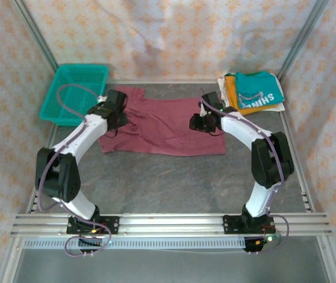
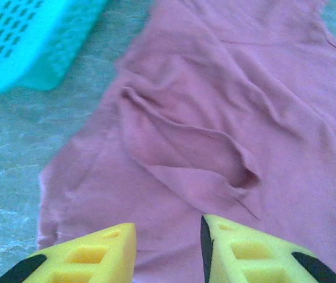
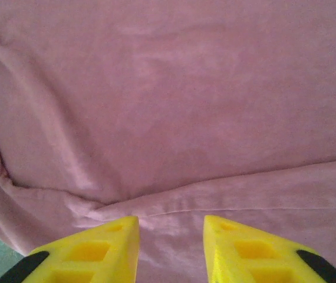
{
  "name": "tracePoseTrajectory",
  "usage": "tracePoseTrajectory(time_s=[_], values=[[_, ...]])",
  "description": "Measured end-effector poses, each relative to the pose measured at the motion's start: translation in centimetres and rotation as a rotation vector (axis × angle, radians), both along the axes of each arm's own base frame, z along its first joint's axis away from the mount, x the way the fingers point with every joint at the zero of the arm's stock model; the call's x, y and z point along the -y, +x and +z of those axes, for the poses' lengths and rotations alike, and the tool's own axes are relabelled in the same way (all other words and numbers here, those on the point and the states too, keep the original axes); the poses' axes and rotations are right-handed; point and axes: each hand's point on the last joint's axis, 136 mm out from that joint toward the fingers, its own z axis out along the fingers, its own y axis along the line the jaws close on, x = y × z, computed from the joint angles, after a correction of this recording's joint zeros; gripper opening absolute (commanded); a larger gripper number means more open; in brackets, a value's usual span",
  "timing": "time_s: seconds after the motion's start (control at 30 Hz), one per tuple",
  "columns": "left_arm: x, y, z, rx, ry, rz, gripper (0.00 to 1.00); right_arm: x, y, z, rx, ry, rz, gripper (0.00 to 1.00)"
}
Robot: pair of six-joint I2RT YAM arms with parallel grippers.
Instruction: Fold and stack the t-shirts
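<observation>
Spread flat on grey table [image 1: 174, 183]: maroon t-shirt [image 1: 162, 127], rumpled at its left end, smoother toward its right. Beyond the shirt's left end, near but apart, teal mesh basket [image 1: 76, 91]. Beyond the shirt's right end, also apart, a folded stack: teal t-shirt [image 1: 261, 89] with white print on top, orange-yellow t-shirt [image 1: 231, 88] under it, cream t-shirt [image 1: 222, 79] peeking out at the bottom. Over the shirt's left edge: left gripper [image 1: 119, 118], well above the cloth. Over the shirt's right part: right gripper [image 1: 198, 122], pointed toward the shirt's middle. Both jaws partly open.
</observation>
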Motion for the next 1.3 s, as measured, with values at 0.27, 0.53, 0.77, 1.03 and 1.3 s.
tracePoseTrajectory(time_s=[0.27,0.53,0.77,1.03,1.3], values=[[-2.2,-2.9,-10.3,-0.225,-0.080,0.066,0.22,-0.1,-0.6,-2.6,-0.057,0.004,-0.049,0.09],[-3.2,-3.7,-11.9,-0.214,-0.203,0.136,0.20,4.2,-3.5,-7.9,-0.181,-0.086,-0.255,0.06],[-3.1,-8.1,-11.8,-0.271,-0.220,0.144,0.22,6.3,-3.1,-8.2,-0.166,-0.031,-0.382,0.04],[-3.2,-11.4,-10.4,-0.310,-0.205,0.119,0.23,8.6,-5.2,-8.2,-0.188,-0.005,-0.464,0.05],[-3.1,-8.9,-6.8,-0.217,-0.196,0.084,0.26,5.9,-7.5,-7.8,-0.235,-0.022,-0.409,0.16]])
